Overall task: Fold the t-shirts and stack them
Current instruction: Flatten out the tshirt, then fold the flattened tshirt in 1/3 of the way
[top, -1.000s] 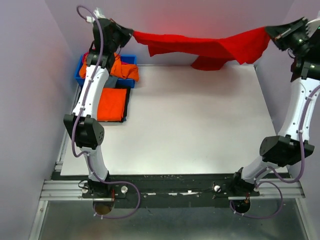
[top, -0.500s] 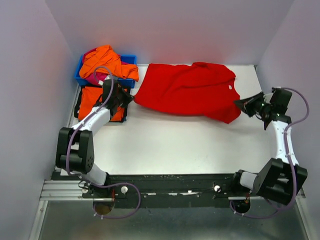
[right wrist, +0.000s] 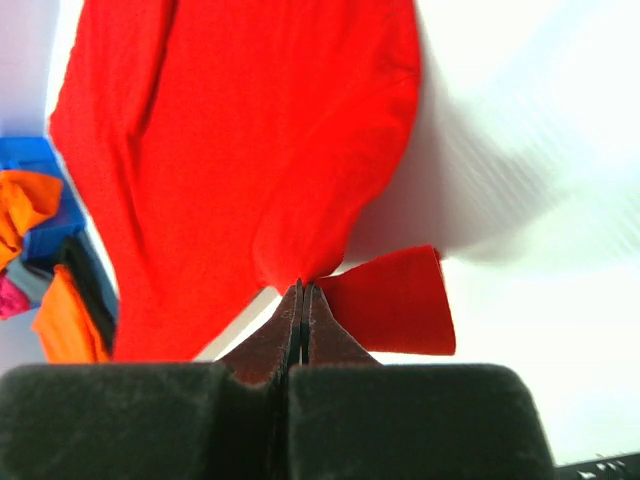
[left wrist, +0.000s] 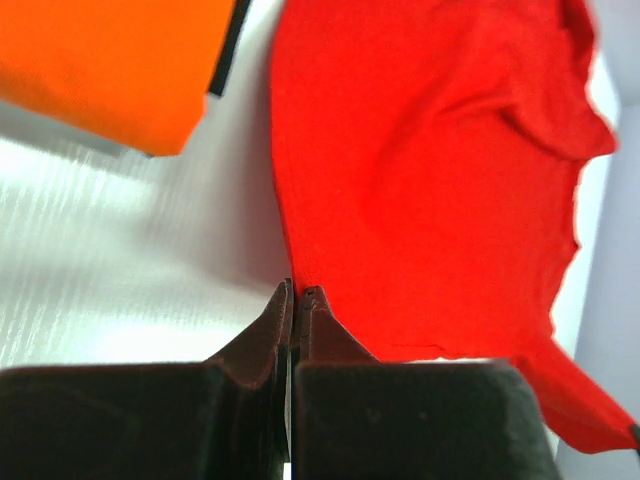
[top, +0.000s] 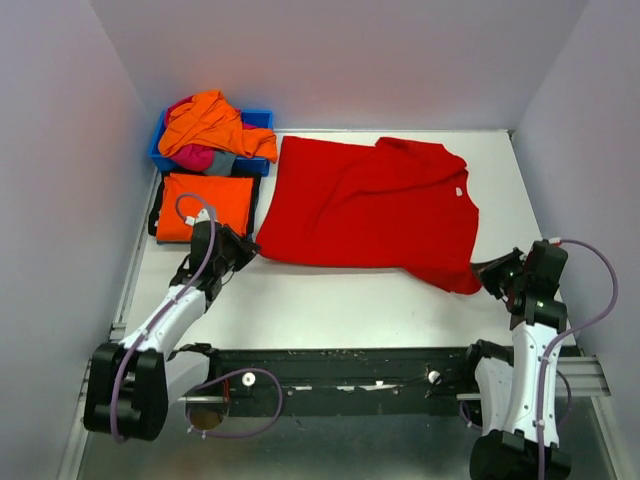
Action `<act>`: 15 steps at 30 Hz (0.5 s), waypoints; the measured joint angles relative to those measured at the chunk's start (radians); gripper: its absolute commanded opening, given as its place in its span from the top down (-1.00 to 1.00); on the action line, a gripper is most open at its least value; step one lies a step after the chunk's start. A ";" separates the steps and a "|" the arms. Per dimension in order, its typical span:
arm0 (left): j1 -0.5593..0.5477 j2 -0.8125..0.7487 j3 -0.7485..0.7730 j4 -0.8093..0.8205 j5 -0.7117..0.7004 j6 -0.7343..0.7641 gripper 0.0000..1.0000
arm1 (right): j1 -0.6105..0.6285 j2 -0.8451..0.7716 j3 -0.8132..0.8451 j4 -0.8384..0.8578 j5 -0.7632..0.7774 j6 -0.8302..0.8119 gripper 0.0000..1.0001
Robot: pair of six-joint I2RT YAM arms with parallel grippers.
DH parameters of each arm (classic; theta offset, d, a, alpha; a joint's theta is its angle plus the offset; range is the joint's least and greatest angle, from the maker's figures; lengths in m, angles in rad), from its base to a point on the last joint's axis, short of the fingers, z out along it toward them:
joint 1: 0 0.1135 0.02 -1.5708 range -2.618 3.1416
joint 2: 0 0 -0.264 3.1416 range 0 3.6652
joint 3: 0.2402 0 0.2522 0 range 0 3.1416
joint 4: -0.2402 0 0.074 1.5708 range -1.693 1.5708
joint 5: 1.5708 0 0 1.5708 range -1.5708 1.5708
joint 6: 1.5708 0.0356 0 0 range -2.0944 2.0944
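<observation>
The left gripper (top: 245, 252) has its jaws pressed together on the red t-shirt (top: 370, 205), pinching the hem corner that lies nearest the arm bases. In the left wrist view the left gripper's (left wrist: 297, 292) dark fingers meet with no gap, right at the edge of the red t-shirt (left wrist: 420, 180), low over the white table (left wrist: 90, 240). The right gripper (top: 490, 272) is likewise clamped on the same shirt, at the corner farthest from the blue bin (top: 258, 118). In its own wrist view the right gripper (right wrist: 302, 288) has a bunched fold of the red t-shirt (right wrist: 230, 150) rising from between the closed tips (this may be a sleeve or the shoulder; the crumpling makes it hard to say).

The shirt lies spread and mostly flat on the table (top: 330, 300), just beside the bin. Its long axis runs sideways away from the bin: the straight hem faces the bin side, and the collar with its small white label points away from it.

Just in front of the bin lies a folded orange t-shirt (top: 205, 205), close to the red hem but apart from it. In the bin sit a loose orange shirt (top: 210, 120), a magenta one (top: 190, 157) and a grey one (top: 222, 162).
</observation>
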State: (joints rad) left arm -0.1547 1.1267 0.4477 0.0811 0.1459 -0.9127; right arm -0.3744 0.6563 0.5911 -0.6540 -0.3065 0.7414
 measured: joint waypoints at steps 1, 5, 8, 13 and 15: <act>0.000 -0.045 -0.001 -0.014 -0.002 0.006 1.00 | 0.000 -0.021 -0.009 -0.016 0.011 -0.007 0.99; -0.001 -0.153 0.017 -0.072 -0.029 0.031 1.00 | 0.000 -0.027 -0.027 -0.063 0.048 -0.034 0.99; -0.001 -0.160 0.041 -0.105 -0.047 0.051 1.00 | 0.000 -0.016 -0.027 -0.085 0.056 -0.051 0.99; -0.001 -0.097 0.048 -0.109 -0.048 0.060 1.00 | 0.000 -0.013 0.003 -0.100 0.074 -0.060 0.99; -0.001 -0.053 0.050 -0.108 -0.047 0.060 1.00 | 0.000 0.011 0.055 -0.111 0.080 -0.060 0.99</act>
State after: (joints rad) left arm -0.1558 1.0740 0.4976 -0.0265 0.0990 -0.8528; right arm -0.3744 0.6674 0.6460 -0.7647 -0.2264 0.6819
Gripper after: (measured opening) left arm 0.029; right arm 0.012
